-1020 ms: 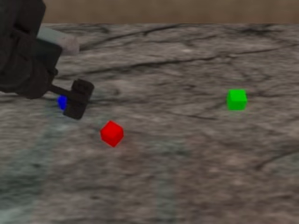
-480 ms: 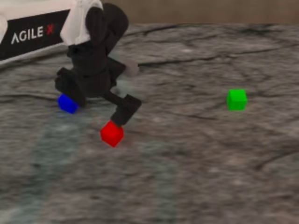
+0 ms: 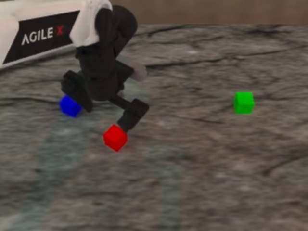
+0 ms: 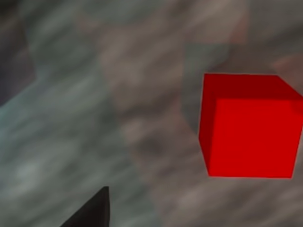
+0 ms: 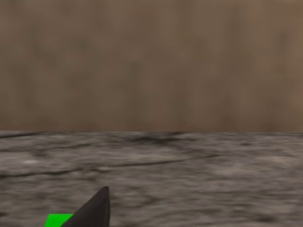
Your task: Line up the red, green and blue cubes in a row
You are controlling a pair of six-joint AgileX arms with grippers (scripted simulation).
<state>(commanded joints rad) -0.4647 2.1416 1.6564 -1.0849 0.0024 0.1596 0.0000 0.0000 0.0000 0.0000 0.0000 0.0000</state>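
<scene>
The red cube (image 3: 115, 137) lies on the table left of centre, and it fills the right part of the left wrist view (image 4: 251, 125). Further left and back lies the blue cube (image 3: 70, 106). The green cube (image 3: 244, 102) rests alone at the right. My left gripper (image 3: 105, 107) hangs open between the blue and red cubes, holding nothing. One of its fingers (image 3: 132, 113) ends just behind the red cube; the other stands beside the blue cube. My right arm is outside the top view; its wrist view catches the green cube (image 5: 57, 220) at the frame's edge.
The table (image 3: 202, 183) is a mottled grey-brown stone surface. Its far edge (image 3: 216, 24) meets a brown backdrop. The left arm's white link marked AGILEX (image 3: 41, 36) crosses the back left corner.
The left arm has swung in from the far left to stand over the gap between the blue and red cubes, uncovering the blue cube. No cube has moved.
</scene>
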